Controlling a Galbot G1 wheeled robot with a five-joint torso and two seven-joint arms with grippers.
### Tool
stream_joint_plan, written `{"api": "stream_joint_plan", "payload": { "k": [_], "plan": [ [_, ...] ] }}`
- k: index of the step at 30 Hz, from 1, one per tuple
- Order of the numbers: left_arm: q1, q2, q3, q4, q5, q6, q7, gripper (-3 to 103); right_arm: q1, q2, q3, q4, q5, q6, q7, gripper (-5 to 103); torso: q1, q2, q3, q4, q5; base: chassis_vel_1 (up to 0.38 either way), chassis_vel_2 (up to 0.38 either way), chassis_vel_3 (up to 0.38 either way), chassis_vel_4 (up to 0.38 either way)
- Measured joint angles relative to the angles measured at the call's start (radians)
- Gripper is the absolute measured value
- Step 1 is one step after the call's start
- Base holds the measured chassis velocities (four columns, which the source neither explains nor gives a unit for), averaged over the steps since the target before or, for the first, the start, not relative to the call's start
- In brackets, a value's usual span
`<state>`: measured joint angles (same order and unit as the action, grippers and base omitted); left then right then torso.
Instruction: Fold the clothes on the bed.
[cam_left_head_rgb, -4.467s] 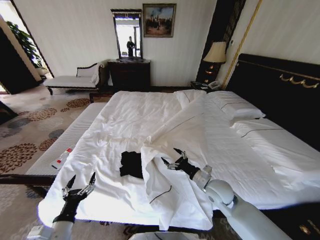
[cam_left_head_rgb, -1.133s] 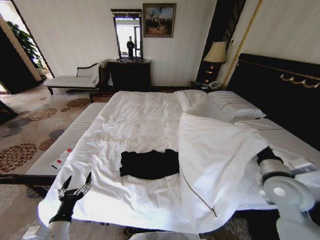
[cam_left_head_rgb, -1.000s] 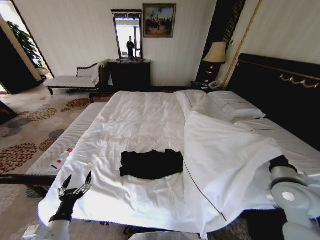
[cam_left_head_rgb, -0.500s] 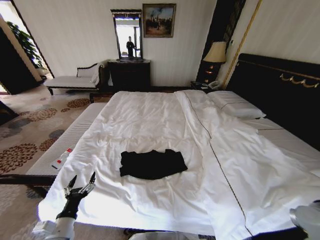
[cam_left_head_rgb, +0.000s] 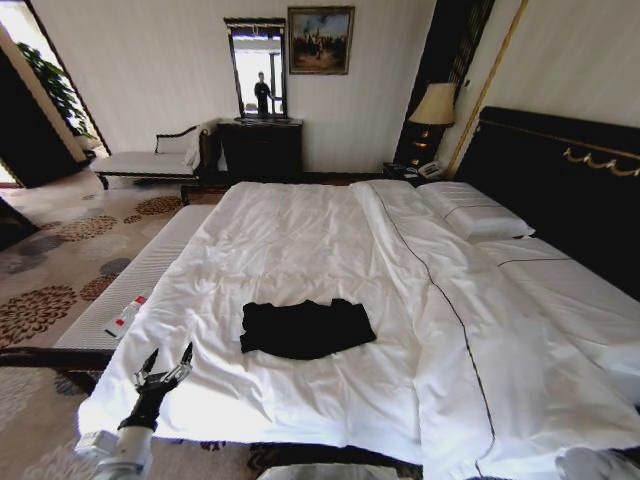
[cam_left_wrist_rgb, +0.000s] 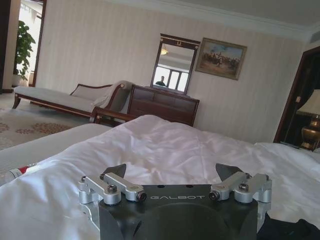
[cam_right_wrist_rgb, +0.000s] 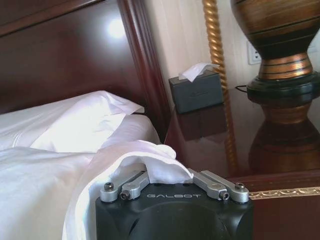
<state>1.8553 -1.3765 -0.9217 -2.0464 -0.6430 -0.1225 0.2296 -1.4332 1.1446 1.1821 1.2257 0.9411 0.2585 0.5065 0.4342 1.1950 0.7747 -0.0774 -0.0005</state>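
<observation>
Fabric is the whole matter here: the black T-shirt (cam_left_head_rgb: 305, 328) lies flat and a little rumpled on the white duvet (cam_left_head_rgb: 300, 250) of the bed (cam_left_head_rgb: 560, 190), toward the near side and well clear of the pillows (cam_left_head_rgb: 470, 212). Being soft and light, it will likely sag and bunch wherever it is lifted, so a pinch at a hem corner or sleeve edge looks the better hold, rather than the middle of the cloth; it may also drag the duvet beneath it if pressed down hard. The left pincer (cam_left_head_rgb: 164, 368) hovers at the near corner of the bed, off to the side of the shirt and apart from it, its fingers spread wide and empty; in the left wrist view the left pincer (cam_left_wrist_rgb: 176, 176) looks across the bedding with a dark edge of the shirt off to the right. The right pincer (cam_right_wrist_rgb: 174, 186) is over by the headboard side near a bedside counter (cam_right_wrist_rgb: 220, 145) with a tissue box (cam_right_wrist_rgb: 196, 89), and seems clenched on a fold of white bedding, though its fingertips are hidden under the cloth.
</observation>
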Motion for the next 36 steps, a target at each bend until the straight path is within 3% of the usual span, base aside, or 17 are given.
{"api": "stream_joint_plan", "payload": {
  "k": [2, 4, 7, 10, 11, 13, 16, 21, 23, 25, 28, 29, 33, 35, 36],
  "plan": [
    [0.001, 0.005, -0.005, 0.005, -0.007, 0.000, 0.000, 100, 0.009, 0.000, -0.026, -0.012, -0.044, -0.014, -0.010, 16, 0.000, 0.000, 0.000, -0.0001, 0.0001, 0.000, 0.000, 0.000, 0.000],
    [0.001, 0.007, -0.008, 0.006, -0.009, 0.000, 0.000, 100, 0.012, 0.005, -0.038, -0.012, -0.067, -0.024, -0.011, 16, 0.000, 0.000, 0.000, 0.0002, 0.0000, 0.000, 0.000, 0.000, 0.000],
    [0.001, 0.010, -0.013, 0.006, -0.015, 0.000, -0.001, 100, 0.022, 0.024, -0.076, -0.019, -0.158, -0.049, -0.011, 32, 0.000, 0.000, 0.000, 0.0007, 0.0002, 0.000, 0.000, 0.000, 0.000],
    [0.001, 0.010, -0.014, 0.003, -0.016, 0.000, -0.002, 100, 0.025, 0.026, -0.091, -0.034, -0.200, -0.060, -0.010, 37, 0.000, 0.000, 0.000, 0.0009, 0.0002, 0.000, 0.000, 0.000, 0.000],
    [0.001, 0.007, -0.013, 0.000, -0.015, 0.001, -0.002, 100, 0.030, 0.023, -0.103, -0.056, -0.246, -0.066, -0.010, 48, 0.000, 0.000, 0.000, 0.0009, 0.0003, 0.000, 0.000, 0.000, 0.000],
    [0.001, 0.005, -0.013, -0.002, -0.014, 0.001, -0.002, 100, 0.033, 0.019, -0.109, -0.071, -0.268, -0.067, -0.011, 48, 0.000, 0.000, 0.000, 0.0008, 0.0005, 0.000, 0.000, 0.000, 0.000],
    [0.004, -0.010, -0.004, -0.003, -0.001, 0.001, -0.002, 100, 0.051, -0.012, -0.123, -0.137, -0.346, -0.068, -0.019, 65, 0.000, 0.000, 0.000, 0.0011, 0.0005, 0.000, 0.000, 0.000, 0.000],
    [0.009, -0.025, 0.003, -0.002, 0.011, -0.001, -0.001, 100, 0.069, -0.047, -0.125, -0.198, -0.380, -0.038, -0.046, 81, 0.000, 0.000, 0.000, 0.0010, 0.0006, 0.000, 0.000, 0.000, 0.000],
    [0.009, -0.031, 0.002, 0.002, 0.012, -0.003, -0.001, 100, 0.071, -0.056, -0.123, -0.205, -0.371, -0.015, -0.087, 95, 0.000, 0.000, 0.000, 0.0008, 0.0006, 0.000, 0.000, 0.000, 0.000],
    [0.009, -0.034, 0.002, 0.003, 0.014, -0.004, -0.001, 100, 0.072, -0.058, -0.121, -0.206, -0.363, -0.003, -0.114, 94, 0.000, 0.000, 0.000, 0.0009, 0.0007, 0.000, 0.000, 0.000, 0.000],
    [0.010, -0.046, 0.001, 0.005, 0.019, -0.006, 0.000, 100, 0.075, -0.064, -0.120, -0.205, -0.351, 0.013, -0.156, 84, 0.000, 0.000, 0.000, 0.0009, 0.0007, 0.000, 0.000, 0.000, 0.000],
    [0.010, -0.046, 0.001, 0.005, 0.019, -0.006, 0.000, 100, 0.075, -0.064, -0.120, -0.205, -0.351, 0.013, -0.156, 84, 0.000, 0.000, 0.000, 0.0009, 0.0007, 0.000, 0.000, 0.000, 0.000],
    [0.011, -0.058, 0.003, 0.000, 0.029, -0.007, 0.001, 100, 0.085, -0.075, -0.112, -0.209, -0.276, 0.017, -0.152, 62, 0.000, 0.000, 0.000, 0.0013, 0.0006, 0.000, 0.000, 0.000, 0.000],
    [0.011, -0.059, 0.003, -0.002, 0.030, -0.008, 0.001, 100, 0.087, -0.077, -0.109, -0.211, -0.250, 0.014, -0.146, 62, 0.000, 0.000, 0.000, 0.0012, 0.0006, 0.000, 0.000, 0.000, 0.000],
    [0.012, -0.060, 0.003, -0.005, 0.031, -0.008, 0.001, 100, 0.088, -0.081, -0.103, -0.216, -0.210, 0.008, -0.138, 57, 0.000, 0.000, 0.000, 0.0011, 0.0005, 0.000, 0.000, 0.000, 0.000]
  ]
}}
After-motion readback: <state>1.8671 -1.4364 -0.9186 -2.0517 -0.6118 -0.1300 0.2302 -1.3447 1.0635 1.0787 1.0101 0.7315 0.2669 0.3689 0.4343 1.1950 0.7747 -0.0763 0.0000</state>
